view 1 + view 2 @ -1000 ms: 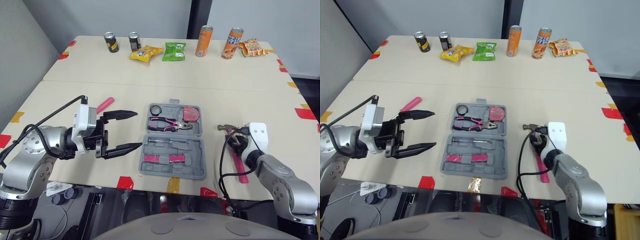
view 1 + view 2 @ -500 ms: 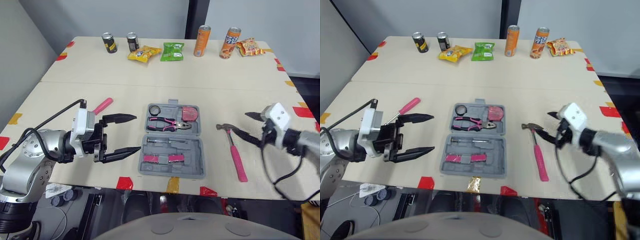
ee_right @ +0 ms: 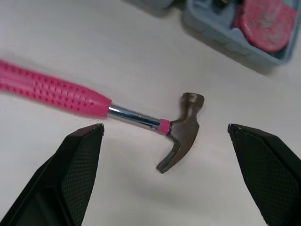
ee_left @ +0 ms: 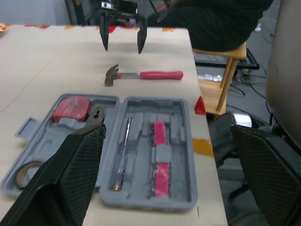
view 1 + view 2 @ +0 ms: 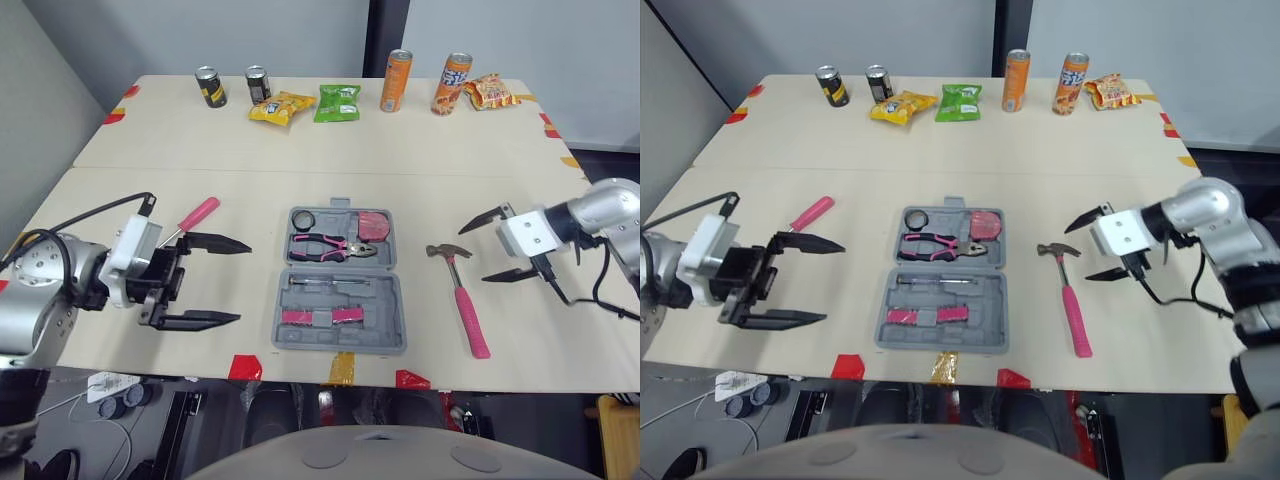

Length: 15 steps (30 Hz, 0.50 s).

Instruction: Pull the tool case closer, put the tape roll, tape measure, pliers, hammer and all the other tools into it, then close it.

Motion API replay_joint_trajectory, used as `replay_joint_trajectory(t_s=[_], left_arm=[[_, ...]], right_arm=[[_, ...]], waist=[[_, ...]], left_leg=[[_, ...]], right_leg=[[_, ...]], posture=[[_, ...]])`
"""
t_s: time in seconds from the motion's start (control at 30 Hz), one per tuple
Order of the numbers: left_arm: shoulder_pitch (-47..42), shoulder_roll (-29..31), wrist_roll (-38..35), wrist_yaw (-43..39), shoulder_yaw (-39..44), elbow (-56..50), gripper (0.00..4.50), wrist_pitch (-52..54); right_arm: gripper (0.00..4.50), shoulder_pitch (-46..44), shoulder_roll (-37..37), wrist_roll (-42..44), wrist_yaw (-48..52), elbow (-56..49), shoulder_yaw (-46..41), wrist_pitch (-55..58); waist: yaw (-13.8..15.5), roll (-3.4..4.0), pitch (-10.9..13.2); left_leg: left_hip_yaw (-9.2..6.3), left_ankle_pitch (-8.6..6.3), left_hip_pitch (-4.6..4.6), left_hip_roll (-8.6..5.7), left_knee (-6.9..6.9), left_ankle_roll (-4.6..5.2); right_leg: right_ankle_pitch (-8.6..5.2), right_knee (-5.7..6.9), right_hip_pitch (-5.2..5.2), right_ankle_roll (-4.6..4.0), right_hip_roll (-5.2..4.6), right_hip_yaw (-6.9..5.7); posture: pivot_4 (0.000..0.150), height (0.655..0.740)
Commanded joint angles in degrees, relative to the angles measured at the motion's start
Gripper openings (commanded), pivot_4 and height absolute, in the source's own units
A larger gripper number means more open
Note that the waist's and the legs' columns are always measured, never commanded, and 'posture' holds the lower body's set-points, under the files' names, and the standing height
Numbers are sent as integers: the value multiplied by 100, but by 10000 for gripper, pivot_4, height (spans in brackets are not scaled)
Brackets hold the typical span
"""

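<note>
Plan view. The grey moulded-plastic tool case (image 5: pixel 340 282) is shown open flat at mid-table (image 5: pixel 300 160), with a tape roll (image 5: pixel 305 219), a pink tape measure (image 5: pixel 376 224) and pink-handled pliers (image 5: pixel 335 243) seated in its recesses. The hammer (image 5: pixel 460 295), with dimpled pink grip, chrome neck and dark claw head, lies right of the case, and a pink-handled screwdriver (image 5: pixel 197 213) lies to its left. The fingers of the left gripper (image 5: pixel 244 283) and right gripper (image 5: pixel 476 253) are spread wide. Lettering on the far cans (image 5: pixel 395 80) cannot be read.

Along the far edge of the table (image 5: pixel 300 150) stand two dark cans (image 5: pixel 209 86) and two orange cans (image 5: pixel 395 81); three snack bags (image 5: pixel 337 102) lie beside them.
</note>
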Motion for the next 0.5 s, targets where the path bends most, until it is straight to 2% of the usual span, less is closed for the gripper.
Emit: replay_joint_trajectory(t_s=[0.03,0.2,0.47,0.5], left_arm=[[-47,352,-354,-298,-95,213,45000,-315],[16,568,-559,-298,-191,274,45000,-518],[61,403,-504,-298,-4,204,45000,-552],[66,355,-489,-282,33,173,45000,-530]], right_arm=[[44631,-541,108,-255,340,511,698,-954],[44631,-1096,383,-680,340,1300,1499,-1945],[44631,-1565,998,-1675,44,2371,1869,-2764],[42217,-1635,1066,-1933,-150,2479,1897,-2806]], waist=[[6,0,0],[54,1,-1],[46,-2,-2],[38,-2,-2]], left_leg=[[-1,0,-11,0,5,0],[-1,0,-67,4,49,-1],[-1,0,-85,4,53,-3],[-1,0,-84,5,53,-3]], right_leg=[[0,3,-8,0,2,-1],[0,24,-48,0,11,-20],[0,24,-51,1,11,-21],[0,24,-51,1,11,-21]], posture=[[1500,7400],[1500,7400],[1500,7400],[1500,7400]])
